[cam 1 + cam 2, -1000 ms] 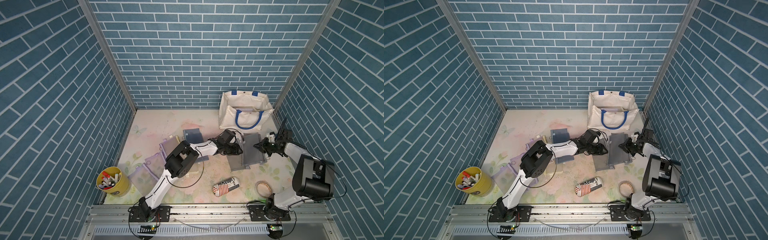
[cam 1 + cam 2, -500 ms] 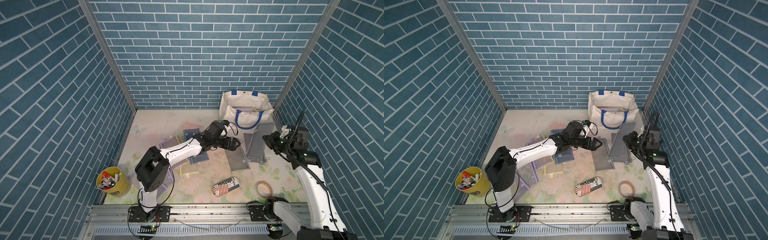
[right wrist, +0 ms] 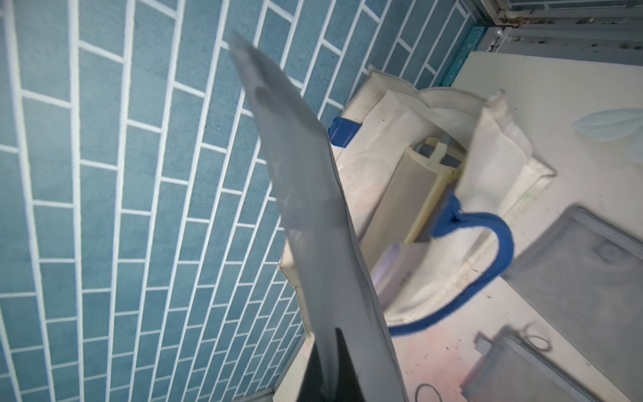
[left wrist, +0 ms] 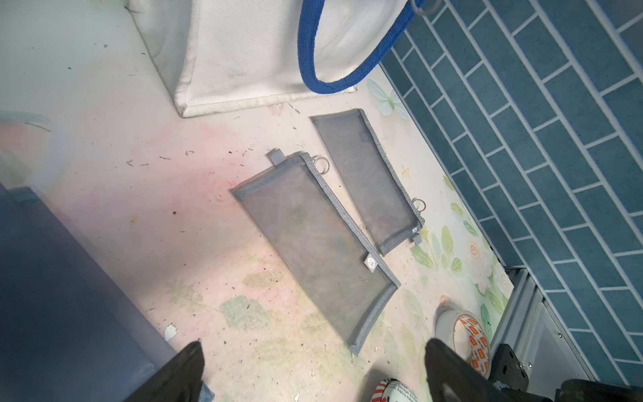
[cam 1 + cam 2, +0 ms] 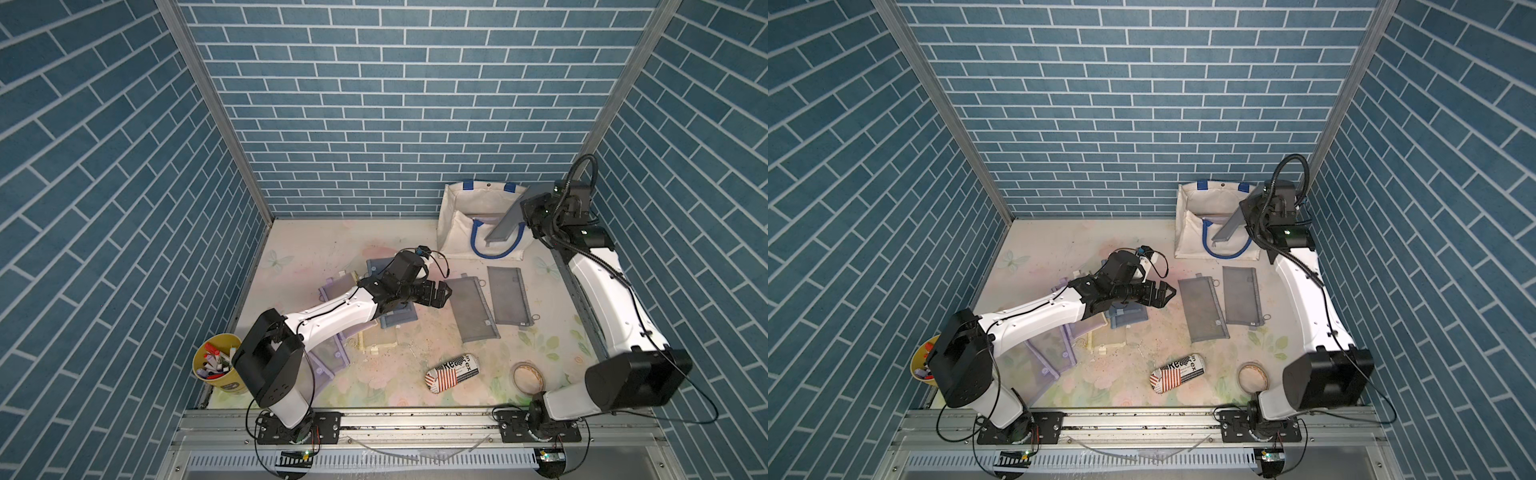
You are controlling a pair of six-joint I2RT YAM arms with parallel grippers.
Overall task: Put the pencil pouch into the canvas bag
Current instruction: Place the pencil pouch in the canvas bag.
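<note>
2 fingers of the right gripper (image 3: 328, 372) pinch tight on one end of the grey pencil pouch (image 3: 306, 195), and in both top views it hangs slanted over the front of the canvas bag (image 5: 457, 208), not inside it. Only the right wrist view looks down into the bag, where a pale pouch (image 3: 410, 195) lies. The left wrist view shows the left gripper (image 4: 313, 348) spread wide with nothing in it, near 2 other grey pouches (image 4: 313, 243) flat on the table (image 4: 139, 174).

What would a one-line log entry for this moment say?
right gripper: shut on grey mesh pencil pouch, held aloft near canvas bag | left gripper: open, empty | pouch: not yet in bag
</note>
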